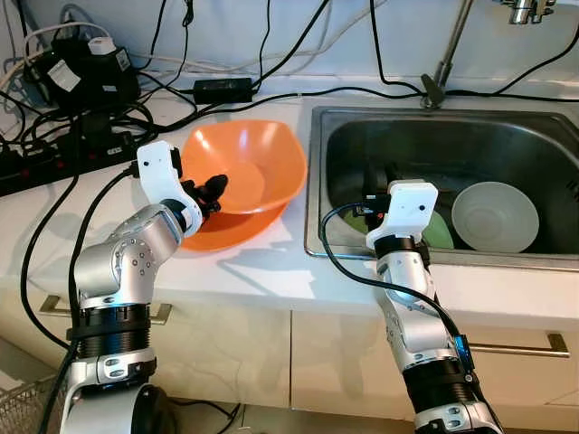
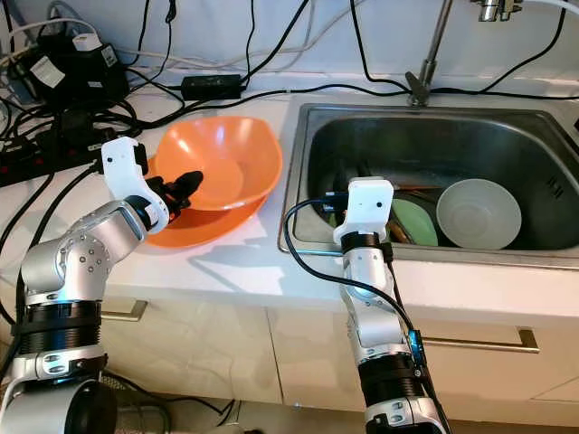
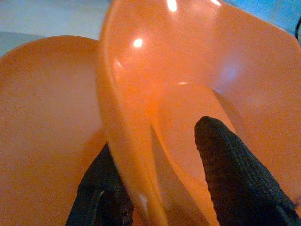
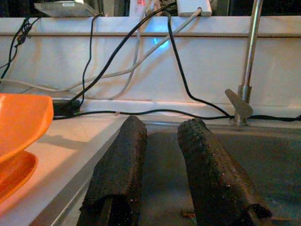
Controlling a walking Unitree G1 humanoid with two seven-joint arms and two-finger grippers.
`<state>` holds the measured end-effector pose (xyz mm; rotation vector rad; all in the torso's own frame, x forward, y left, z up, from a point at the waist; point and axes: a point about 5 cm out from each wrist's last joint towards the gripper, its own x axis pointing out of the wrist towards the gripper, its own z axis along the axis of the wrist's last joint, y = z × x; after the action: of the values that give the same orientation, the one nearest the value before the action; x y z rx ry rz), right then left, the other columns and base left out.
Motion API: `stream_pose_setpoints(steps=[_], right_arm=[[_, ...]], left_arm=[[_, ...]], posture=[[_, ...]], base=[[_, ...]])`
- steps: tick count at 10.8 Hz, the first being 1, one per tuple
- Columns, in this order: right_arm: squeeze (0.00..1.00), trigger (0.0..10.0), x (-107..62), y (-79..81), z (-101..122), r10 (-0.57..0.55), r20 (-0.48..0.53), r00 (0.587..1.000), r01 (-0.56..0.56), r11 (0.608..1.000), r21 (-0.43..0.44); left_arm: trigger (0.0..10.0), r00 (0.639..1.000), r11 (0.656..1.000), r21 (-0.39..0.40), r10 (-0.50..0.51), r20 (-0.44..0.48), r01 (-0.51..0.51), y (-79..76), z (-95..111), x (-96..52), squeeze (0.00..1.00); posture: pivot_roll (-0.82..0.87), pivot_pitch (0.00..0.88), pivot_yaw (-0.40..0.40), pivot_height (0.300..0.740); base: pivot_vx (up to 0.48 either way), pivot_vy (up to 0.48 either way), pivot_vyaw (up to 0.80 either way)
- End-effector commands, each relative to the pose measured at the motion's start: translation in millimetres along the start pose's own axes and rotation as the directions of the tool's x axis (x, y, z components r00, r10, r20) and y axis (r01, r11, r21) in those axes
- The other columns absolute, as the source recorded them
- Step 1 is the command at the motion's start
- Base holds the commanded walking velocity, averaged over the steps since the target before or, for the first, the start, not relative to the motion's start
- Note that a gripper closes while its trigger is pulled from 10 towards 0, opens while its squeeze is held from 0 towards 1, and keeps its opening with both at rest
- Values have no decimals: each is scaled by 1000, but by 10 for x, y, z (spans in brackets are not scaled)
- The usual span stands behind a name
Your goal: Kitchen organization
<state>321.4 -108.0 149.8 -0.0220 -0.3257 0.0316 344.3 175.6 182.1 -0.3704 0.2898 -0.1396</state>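
Left tool [image 1: 210, 194] pinches the near rim of the upper orange bowl [image 1: 258, 163], one finger inside the bowl and one outside under the rim, clear in the left wrist view where the rim runs between the two black fingers [image 3: 235, 174]. That bowl sits tilted, leaning on a second orange bowl [image 1: 226, 233] lying flat on the white tabletop [image 1: 244, 271] just left of the sink [image 1: 317, 181]; the rim grip looks chosen because the wall is thin and there is no other edge to grab, and the tilt suggests it's being lifted off or nested into the lower one, can't tell which. Right tool [image 4: 162, 179] is over the near-left part of the sink, fingers slightly spread with a narrow gap and nothing between them, pointing toward the back wall and the faucet [image 4: 249, 61]. Inside the sink lie a white bowl [image 1: 495, 215] and a green plate [image 1: 439, 231] partly hidden behind the right wrist, likely the next things to sort, so the right arm seems parked ready near them. Cables and a power strip [image 1: 54, 163] clutter the tabletop behind the bowls, well apart from the grasp. Risk, as a guess: the smooth plastic rim could slip out of the pinch.
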Motion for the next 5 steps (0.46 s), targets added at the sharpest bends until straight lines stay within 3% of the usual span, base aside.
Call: stream_pose_setpoints(steps=[1,5], right_arm=[[0,10000,24,20,6,6,-7,1000,-6,1000,-3],[0,10000,34,37,0,10,-13,1000,-10,1000,0]], left_arm=[[0,1000,1000,-9,10,23,-9,14,31,-28,0],[0,997,999,-46,7,81,-3,-40,58,-21,0]], posture=[[105,0,63,740],[107,0,61,740]], base=[[0,0,0],[0,0,0]])
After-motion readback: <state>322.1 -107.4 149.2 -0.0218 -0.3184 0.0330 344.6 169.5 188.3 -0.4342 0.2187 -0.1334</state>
